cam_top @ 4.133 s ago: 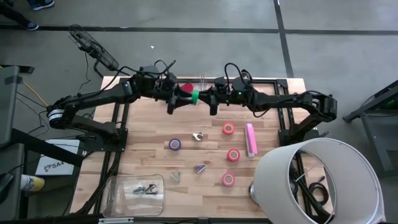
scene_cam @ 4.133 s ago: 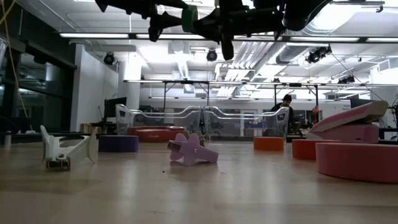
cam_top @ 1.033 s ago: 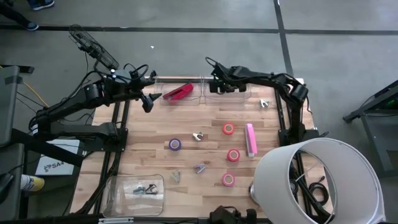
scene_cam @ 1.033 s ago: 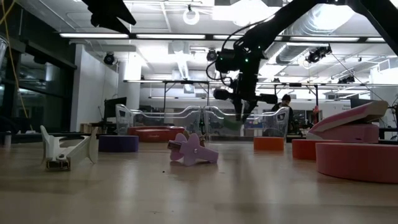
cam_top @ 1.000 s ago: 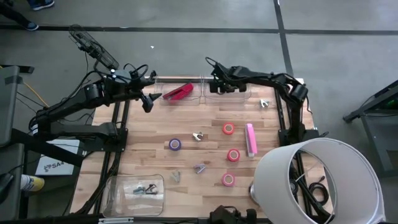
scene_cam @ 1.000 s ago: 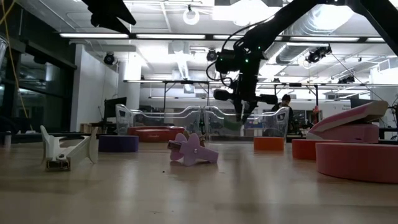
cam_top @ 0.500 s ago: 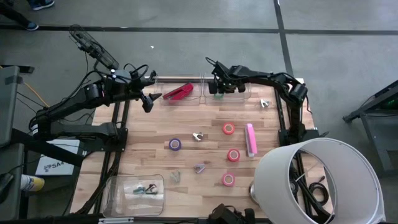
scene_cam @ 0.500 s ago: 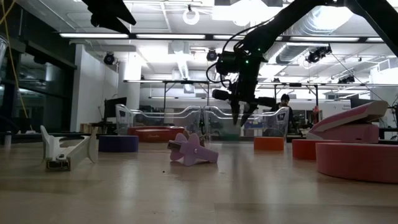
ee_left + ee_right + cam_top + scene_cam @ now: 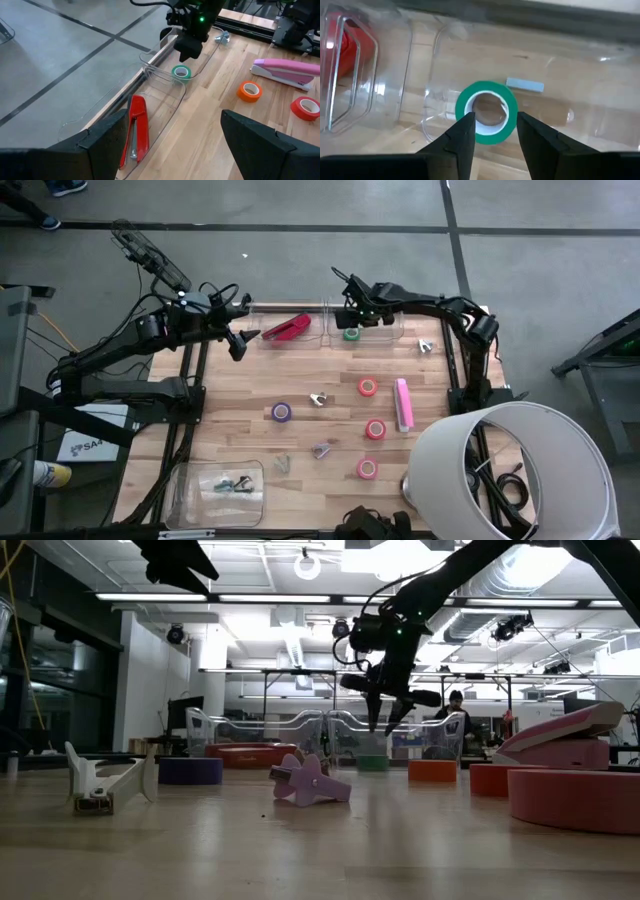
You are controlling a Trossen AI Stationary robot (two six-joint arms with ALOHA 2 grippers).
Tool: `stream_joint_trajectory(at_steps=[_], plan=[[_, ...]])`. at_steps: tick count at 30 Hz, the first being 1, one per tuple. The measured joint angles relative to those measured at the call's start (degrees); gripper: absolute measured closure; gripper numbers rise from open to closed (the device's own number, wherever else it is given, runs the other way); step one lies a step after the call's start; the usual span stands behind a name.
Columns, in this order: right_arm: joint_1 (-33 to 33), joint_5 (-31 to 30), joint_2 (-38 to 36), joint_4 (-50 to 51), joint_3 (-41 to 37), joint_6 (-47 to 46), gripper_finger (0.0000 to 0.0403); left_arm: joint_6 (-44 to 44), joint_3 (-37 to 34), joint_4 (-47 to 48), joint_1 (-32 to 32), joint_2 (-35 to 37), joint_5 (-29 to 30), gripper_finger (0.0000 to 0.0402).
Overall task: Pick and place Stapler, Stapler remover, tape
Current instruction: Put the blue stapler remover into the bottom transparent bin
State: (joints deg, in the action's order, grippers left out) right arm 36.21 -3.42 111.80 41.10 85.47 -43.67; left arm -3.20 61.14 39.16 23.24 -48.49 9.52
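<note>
- Green tape (image 9: 351, 334) lies flat inside a clear plastic tray (image 9: 385, 330) at the far edge of the wooden table (image 9: 300, 440) — nothing grips it.
- The right gripper (image 9: 352, 318) hangs just above that roll, its fingers (image 9: 465, 132) spread to either side of the ring and clear of it: released, empty.
- A red stapler (image 9: 286, 329) rests in the neighbouring clear tray (image 9: 262, 323), to the left of the green roll's tray in the high view.
- The left gripper (image 9: 236, 343) waits off the table's far left corner, fingers (image 9: 107, 135) parted wide and holding nothing.
- Out on the bare wood lie a purple tape roll (image 9: 282, 412), three red-pink rolls (image 9: 368, 387) (image 9: 375, 429) (image 9: 367, 468) and a pink stapler (image 9: 402, 403), the stapler just right of the upper two red-pink rolls.
- A pale staple remover (image 9: 319, 399) sits between the purple roll and the uppermost red-pink one; a purple remover (image 9: 322, 449) lies nearer the front.
- A third clear container (image 9: 218, 486) holding small dark items stands at the table's near left corner.
</note>
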Motion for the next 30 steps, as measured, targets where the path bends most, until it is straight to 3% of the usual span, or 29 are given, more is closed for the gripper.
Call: stream_joint_trajectory(at_steps=[7, 20, 30], plan=[[0.17, 2.93, -0.44, -2.83, 0.00, 0.59, 0.0266, 0.04, 0.00, 0.00, 0.00, 0.00, -0.02, 0.0092], [-0.90, 2.82, -4.48, -10.17, -0.02, 7.89, 0.0265, -1.50, -0.02, -0.04, 0.00, 0.00, -0.04, 0.0092], [-2.26, 4.68, -7.01, -25.95, -0.02, 12.15, 0.0265, -3.30, -0.02, -1.64, 0.00, 0.76, 0.02, 0.0092]])
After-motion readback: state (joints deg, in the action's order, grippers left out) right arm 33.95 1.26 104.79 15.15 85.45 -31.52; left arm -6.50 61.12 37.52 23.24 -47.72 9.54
